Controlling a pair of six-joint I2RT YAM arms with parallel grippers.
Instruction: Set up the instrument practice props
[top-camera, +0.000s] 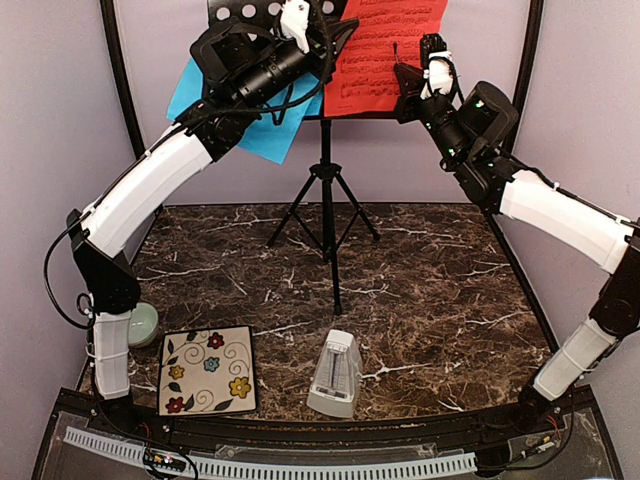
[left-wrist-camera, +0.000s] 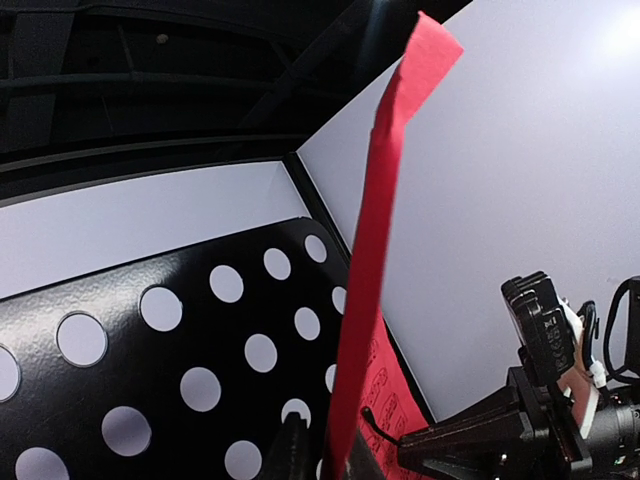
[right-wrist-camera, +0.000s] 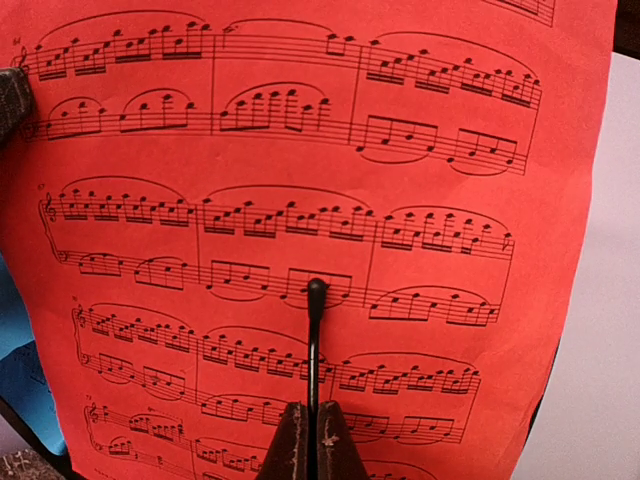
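The black tripod music stand (top-camera: 326, 190) stands at the back centre, its perforated desk (left-wrist-camera: 180, 340) at the top. The blue music sheet (top-camera: 250, 125) hangs on the desk's left. The red music sheet (top-camera: 385, 55) is on its right. My left gripper (top-camera: 333, 38) is shut on the red sheet's left edge (left-wrist-camera: 385, 200), which runs between the fingers (left-wrist-camera: 290, 450). My right gripper (right-wrist-camera: 312, 445) is shut on the stand's thin black wire page holder (right-wrist-camera: 314, 340), in front of the red sheet (right-wrist-camera: 450, 150). The white pyramid metronome (top-camera: 335, 375) stands at the front centre.
A pale green bowl (top-camera: 143, 323) and a square flower-patterned tile (top-camera: 208, 370) lie at the front left of the dark marble table (top-camera: 440, 300). The enclosure's pale walls (top-camera: 40, 120) stand close behind and beside the stand. The tripod legs spread over the table's back middle.
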